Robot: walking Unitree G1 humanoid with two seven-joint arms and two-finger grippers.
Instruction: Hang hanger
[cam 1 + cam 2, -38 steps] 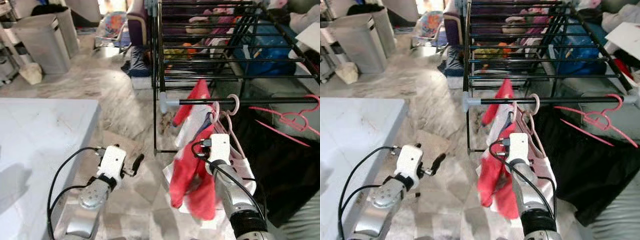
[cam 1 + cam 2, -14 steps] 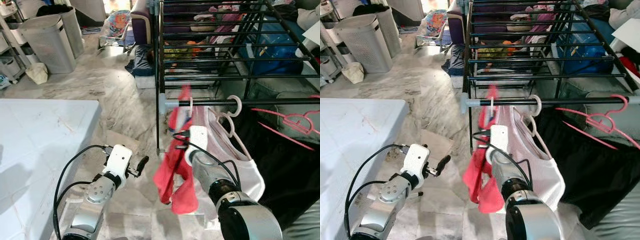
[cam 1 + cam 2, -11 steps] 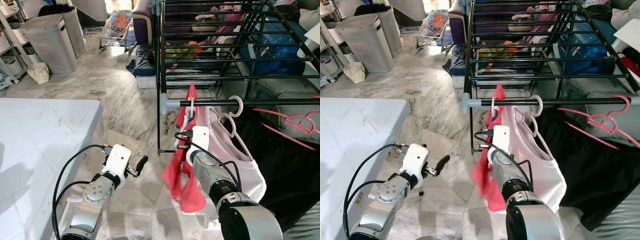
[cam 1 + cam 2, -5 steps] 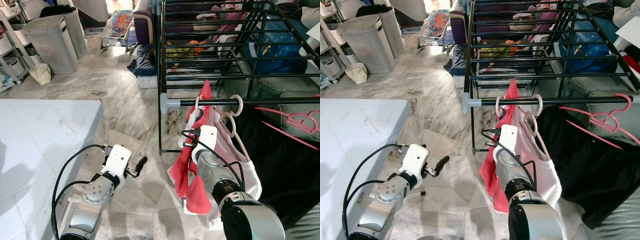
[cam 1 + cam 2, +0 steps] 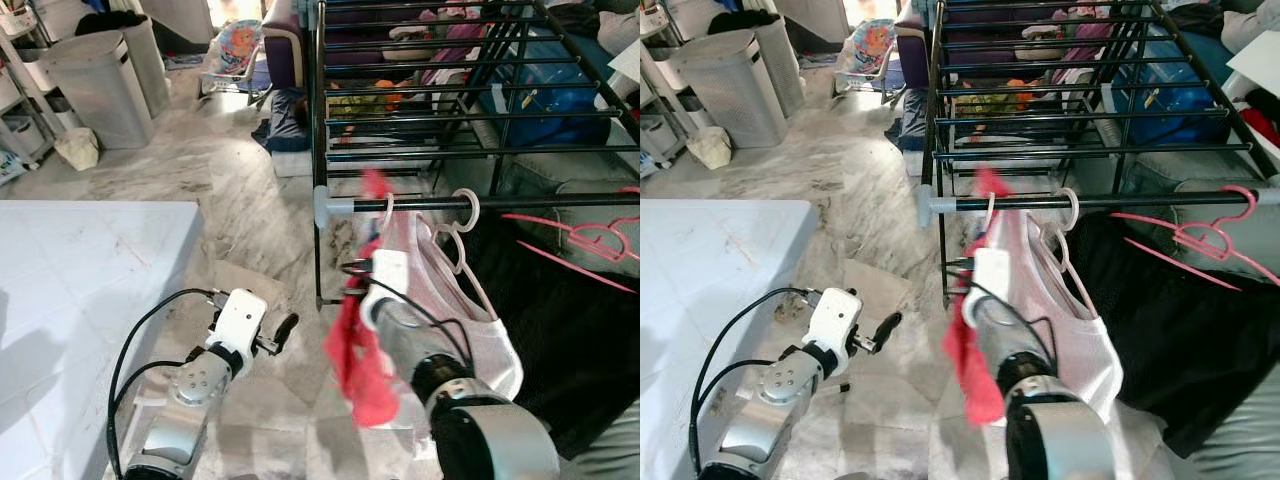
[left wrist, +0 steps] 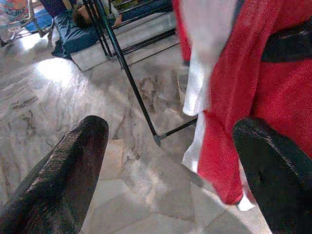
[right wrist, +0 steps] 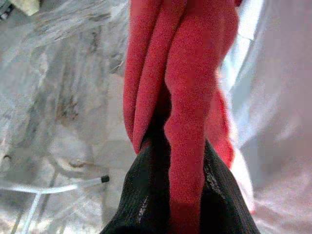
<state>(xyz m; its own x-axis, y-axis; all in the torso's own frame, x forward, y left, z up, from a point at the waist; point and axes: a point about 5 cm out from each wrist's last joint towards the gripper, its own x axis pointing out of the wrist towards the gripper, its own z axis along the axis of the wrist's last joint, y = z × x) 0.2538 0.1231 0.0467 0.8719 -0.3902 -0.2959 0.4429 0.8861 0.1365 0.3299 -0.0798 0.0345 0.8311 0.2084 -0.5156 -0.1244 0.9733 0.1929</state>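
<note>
A drying rack (image 5: 470,95) stood ahead & to the right, its front rail (image 5: 480,203) crossing just above the right gripper (image 7: 173,161). On that rail hung a hanger (image 5: 386,208) w/ a garment (image 5: 362,345) draped below it, a second hanger (image 5: 465,212) just right of it carrying another garment (image 5: 470,320), & a third hanger (image 5: 585,240) further right. The right gripper sat below the rail, pinched on the first garment. The left gripper (image 5: 283,328) hung low, left of the rack, over the floor (image 5: 220,190). A table (image 5: 80,290) lay at the left; two bins (image 5: 95,85) stood behind it, far left.
</note>
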